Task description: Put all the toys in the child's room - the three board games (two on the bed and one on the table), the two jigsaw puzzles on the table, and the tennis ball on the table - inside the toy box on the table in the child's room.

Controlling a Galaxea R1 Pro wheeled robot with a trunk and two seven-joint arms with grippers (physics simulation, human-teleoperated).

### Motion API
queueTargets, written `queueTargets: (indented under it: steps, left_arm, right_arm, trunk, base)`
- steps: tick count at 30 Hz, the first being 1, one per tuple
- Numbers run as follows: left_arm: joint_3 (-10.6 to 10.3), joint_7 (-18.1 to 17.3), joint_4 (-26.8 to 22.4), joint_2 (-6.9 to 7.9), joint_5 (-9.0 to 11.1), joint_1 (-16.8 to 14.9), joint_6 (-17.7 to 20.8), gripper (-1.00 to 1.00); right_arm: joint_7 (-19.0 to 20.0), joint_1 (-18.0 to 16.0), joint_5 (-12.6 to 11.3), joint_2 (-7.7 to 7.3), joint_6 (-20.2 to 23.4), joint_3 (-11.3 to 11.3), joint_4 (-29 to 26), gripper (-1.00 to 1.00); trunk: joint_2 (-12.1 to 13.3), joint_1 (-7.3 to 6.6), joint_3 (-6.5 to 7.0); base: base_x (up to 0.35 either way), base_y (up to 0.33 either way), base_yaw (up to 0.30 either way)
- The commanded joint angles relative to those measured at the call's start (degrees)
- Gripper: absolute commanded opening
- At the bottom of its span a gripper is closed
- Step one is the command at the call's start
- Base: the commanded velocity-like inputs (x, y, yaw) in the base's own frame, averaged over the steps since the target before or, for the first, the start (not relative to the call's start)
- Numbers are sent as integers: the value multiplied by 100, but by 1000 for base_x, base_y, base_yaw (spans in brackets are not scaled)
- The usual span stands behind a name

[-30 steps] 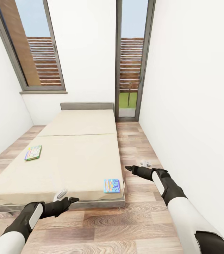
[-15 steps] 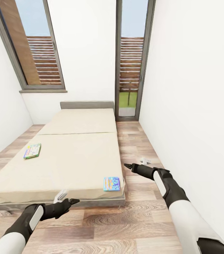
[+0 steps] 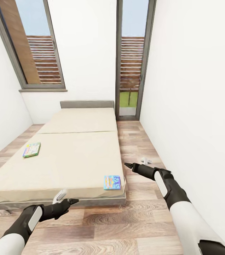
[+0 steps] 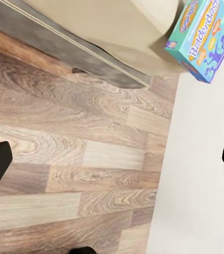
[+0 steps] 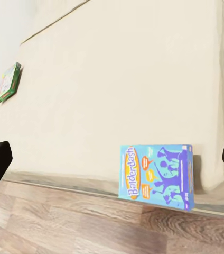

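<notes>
Two board games lie on the beige bed [image 3: 77,156]. A blue Balderdash box [image 3: 112,182] sits at the bed's near right corner, also seen in the left wrist view [image 4: 202,34] and the right wrist view [image 5: 157,176]. A green box [image 3: 32,149] rests near the bed's left edge, small in the right wrist view [image 5: 9,82]. My left gripper [image 3: 68,198] hangs open over the floor before the bed's foot. My right gripper [image 3: 136,163] stands open over the floor, right of the blue box. The table and toy box are out of view.
A narrow strip of wooden floor [image 3: 137,148] runs between the bed and the white right wall [image 3: 197,106]. A glass door [image 3: 132,63] and a window [image 3: 34,46] stand at the far end. The bed's grey frame [image 4: 64,45] sits low over the floor.
The whole picture has shifted a little, with the bed and both boxes sitting slightly higher, so the camera moved. The right arm has lifted slightly; both grippers stay open.
</notes>
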Motion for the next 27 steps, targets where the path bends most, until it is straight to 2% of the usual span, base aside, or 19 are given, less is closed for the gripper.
queueTargets:
  steps: [1,5,13,19,22,26,27]
  left_arm:
    - [34,-18,0,0,9,-4,42,100]
    - [79,-70,0,5,13,-9,64,100]
    - [286,-741,0,17,6,-16,109,100]
    - [394,-901,0,41,6,-16,161,100]
    - [424,-928,0,53,6,-17,175,100]
    - [499,-951,0,57,6,-20,203,100]
    - [539,-959,0,58,6,-21,213,100]
  right_arm:
    - [7,-3,-29,6,49,-27,-61,100]
    - [-3,30,-33,6,78,-28,-267,100]
    - [-6,143,-37,11,110,-21,-379,100]
    - [-36,156,-21,55,49,69,-506,100]
    - [-17,186,-60,97,99,41,-623,100]
    - [5,213,-376,122,305,-20,-670,100]
    - [12,217,-567,124,437,-25,-691,100]
  trunk:
    - [-44,22,-24]
    - [-205,110,-96]
    - [-526,286,-239]
    - [-766,418,-347]
    - [-887,483,-401]
    - [-1047,571,-473]
    - [-1087,593,-491]
  base:
    - [0,0,0]
    - [0,0,0]
    - [0,0,0]
    - [0,0,0]
    - [0,0,0]
    - [0,0,0]
    - [0,0,0]
